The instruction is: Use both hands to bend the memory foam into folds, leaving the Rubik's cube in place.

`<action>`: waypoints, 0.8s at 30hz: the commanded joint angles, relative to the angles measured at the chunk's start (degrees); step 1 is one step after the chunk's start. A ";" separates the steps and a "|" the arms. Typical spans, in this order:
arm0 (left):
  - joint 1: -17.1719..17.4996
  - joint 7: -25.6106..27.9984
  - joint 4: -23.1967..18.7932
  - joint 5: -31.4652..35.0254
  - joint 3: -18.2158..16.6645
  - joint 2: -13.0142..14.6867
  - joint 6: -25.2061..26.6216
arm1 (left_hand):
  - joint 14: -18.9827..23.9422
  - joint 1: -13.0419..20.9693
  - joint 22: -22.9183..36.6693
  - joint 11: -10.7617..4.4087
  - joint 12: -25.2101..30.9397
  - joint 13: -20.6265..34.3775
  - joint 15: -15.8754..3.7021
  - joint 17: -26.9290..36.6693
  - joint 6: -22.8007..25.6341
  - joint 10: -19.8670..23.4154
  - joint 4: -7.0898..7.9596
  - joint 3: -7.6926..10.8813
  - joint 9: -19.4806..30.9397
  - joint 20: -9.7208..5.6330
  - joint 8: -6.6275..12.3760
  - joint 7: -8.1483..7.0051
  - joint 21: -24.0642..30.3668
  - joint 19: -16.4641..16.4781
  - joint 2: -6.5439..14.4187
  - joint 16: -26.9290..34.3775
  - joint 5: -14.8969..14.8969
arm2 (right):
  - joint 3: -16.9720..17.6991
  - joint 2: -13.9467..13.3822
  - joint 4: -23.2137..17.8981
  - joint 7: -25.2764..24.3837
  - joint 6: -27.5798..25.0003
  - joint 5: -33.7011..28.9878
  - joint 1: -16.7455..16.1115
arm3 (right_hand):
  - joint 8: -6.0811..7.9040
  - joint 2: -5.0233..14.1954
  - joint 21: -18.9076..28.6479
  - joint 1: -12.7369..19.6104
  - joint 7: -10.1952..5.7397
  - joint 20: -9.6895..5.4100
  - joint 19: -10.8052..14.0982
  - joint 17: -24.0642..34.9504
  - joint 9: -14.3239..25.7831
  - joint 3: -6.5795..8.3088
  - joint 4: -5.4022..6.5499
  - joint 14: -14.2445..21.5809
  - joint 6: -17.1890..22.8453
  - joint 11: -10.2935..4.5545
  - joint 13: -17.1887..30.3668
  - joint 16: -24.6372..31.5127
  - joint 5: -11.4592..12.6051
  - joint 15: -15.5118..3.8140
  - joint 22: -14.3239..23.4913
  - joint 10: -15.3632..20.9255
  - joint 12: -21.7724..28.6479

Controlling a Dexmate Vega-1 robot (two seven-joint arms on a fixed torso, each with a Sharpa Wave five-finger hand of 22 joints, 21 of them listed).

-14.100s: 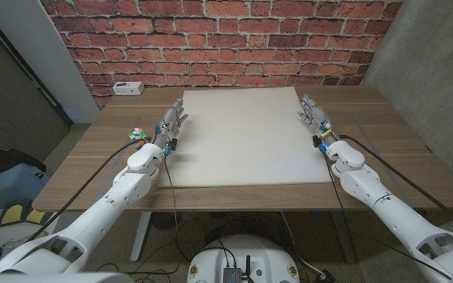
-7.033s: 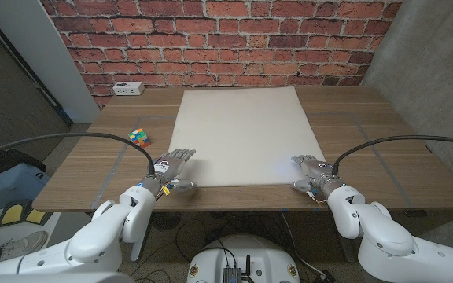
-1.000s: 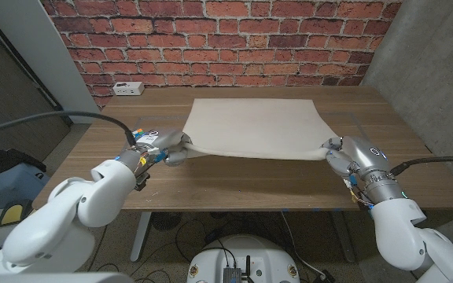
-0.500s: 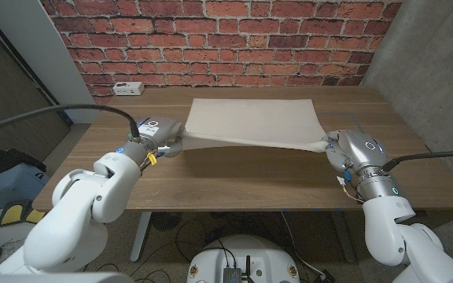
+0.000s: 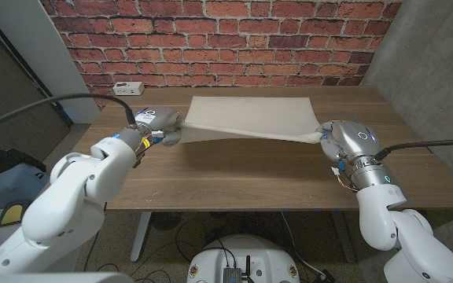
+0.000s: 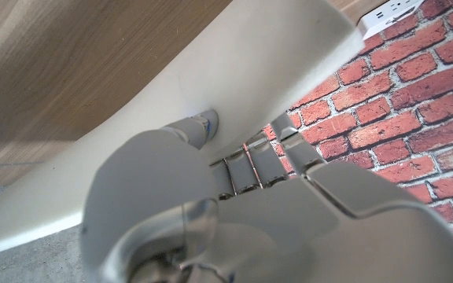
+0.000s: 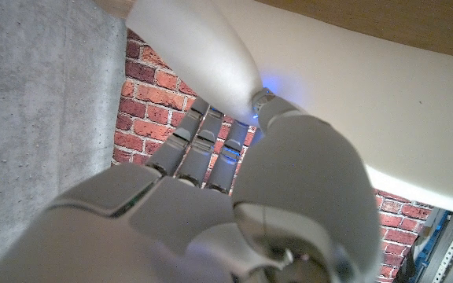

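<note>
The memory foam sheet (image 5: 246, 118) hangs stretched between the two hands, its near edge now lifted farther toward the brick wall than a half-second ago, so the first fold is well underway. The left hand (image 5: 162, 130) grips one corner, the right hand (image 5: 329, 137) the other. The Rubik's cube is probably hidden behind the left hand.

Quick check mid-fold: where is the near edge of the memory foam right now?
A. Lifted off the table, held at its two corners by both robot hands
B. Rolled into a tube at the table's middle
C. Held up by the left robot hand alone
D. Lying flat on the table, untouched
A. The memory foam has its near edge raised off the table, with the left robot hand and the right robot hand each gripping a corner.
</note>
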 commanded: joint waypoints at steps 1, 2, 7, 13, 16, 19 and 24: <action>-6.39 -0.73 5.78 -17.28 -2.13 1.58 -3.83 | 0.90 0.56 0.15 -3.22 0.62 0.33 -5.79 0.16 0.60 4.46 0.16 0.81 0.03 0.23 0.34 1.00 0.48 0.01 0.78 0.28 0.28 | -1.80 -0.89 1.37 6.21 0.73 -0.16 6.66 | -0.06 0.33 0.33 -0.02 1.25 -1.85 -0.07 0.29 0.11 0.01 -0.32 -0.09 1.81 0.08 -0.12 -0.27 -0.24 -9.05 -0.01 0.30 -0.20; -6.60 -0.50 5.89 -17.84 -1.95 2.15 -3.66 | 0.96 0.57 0.15 -3.12 0.65 0.36 -5.80 0.15 0.60 4.54 0.13 0.84 0.02 0.27 0.32 1.03 0.52 0.03 0.78 0.29 0.28 | -1.98 -1.01 1.32 6.79 0.62 -0.18 7.06 | -0.07 0.37 0.35 0.00 1.26 -1.82 -0.07 0.28 0.09 0.03 -0.33 -0.10 1.82 0.17 -0.12 -0.33 -0.23 -9.07 -0.01 0.36 -0.18; -7.21 0.80 6.00 -20.36 -1.31 4.82 -3.01 | 1.47 0.62 0.15 -3.00 0.74 0.59 -5.73 0.13 0.82 4.73 -0.04 0.98 -0.05 0.35 0.29 1.18 0.79 0.10 0.81 0.40 0.27 | -2.94 -1.22 0.76 8.29 -0.79 -1.21 7.68 | -0.05 0.52 0.49 -0.09 1.47 -1.81 0.02 0.28 -0.01 0.03 -0.27 0.00 2.02 0.36 -0.04 -0.49 -0.24 -9.03 -0.02 0.71 -0.03; -6.16 3.01 5.69 -23.49 -2.46 6.78 -2.89 | 1.82 0.66 0.13 -3.00 0.85 0.81 -5.73 0.10 1.00 4.99 -0.22 1.10 -0.11 0.37 0.26 1.31 1.04 0.14 0.76 0.42 0.25 | -3.00 -1.14 -0.29 8.14 -2.70 -1.98 5.94 | -0.04 0.54 0.57 -0.09 1.67 -1.88 -0.03 0.29 -0.07 0.04 -0.32 0.18 2.12 0.49 0.00 -0.63 -0.21 -9.09 -0.03 0.84 0.02; -4.98 3.75 5.04 -24.39 -3.42 7.68 -2.87 | 2.03 0.68 0.13 -2.97 0.89 0.94 -5.75 0.09 1.16 5.09 -0.30 1.18 -0.15 0.34 0.25 1.63 1.17 0.11 0.80 0.45 0.24 | -2.86 -1.05 -0.98 7.64 -3.29 -2.12 4.71 | -0.06 0.57 0.60 -0.11 1.63 -1.90 -0.06 0.28 -0.12 0.05 -0.32 0.25 2.12 0.49 0.01 -0.72 -0.19 -9.07 -0.04 0.90 0.04; -3.37 4.09 4.14 -25.31 -4.97 8.25 -3.10 | 2.13 0.69 0.13 -2.71 0.93 1.04 -5.75 0.08 1.18 5.17 -0.37 1.23 -0.18 0.35 0.21 1.60 1.27 0.10 0.77 0.43 0.22 | -2.91 -1.24 -1.83 7.58 -3.86 -2.48 3.67 | -0.03 0.57 0.65 -0.13 1.68 -1.94 -0.06 0.27 -0.08 0.04 -0.33 0.28 2.13 0.45 0.02 -0.82 -0.18 -9.06 -0.05 0.88 0.02; 0.50 4.26 2.18 -26.39 -8.74 8.10 -4.84 | 2.19 0.68 0.12 -2.78 0.99 1.21 -5.77 0.06 1.37 5.30 -0.48 1.27 -0.22 0.34 0.20 1.69 1.43 0.04 0.71 0.37 0.19 | -3.93 -1.79 -3.90 7.50 -5.80 -5.28 1.49 | -0.02 0.57 0.71 -0.20 1.71 -2.07 -0.15 0.33 -0.07 -0.01 -0.33 0.35 2.15 0.57 0.03 -0.94 -0.18 -9.06 -0.06 0.95 0.02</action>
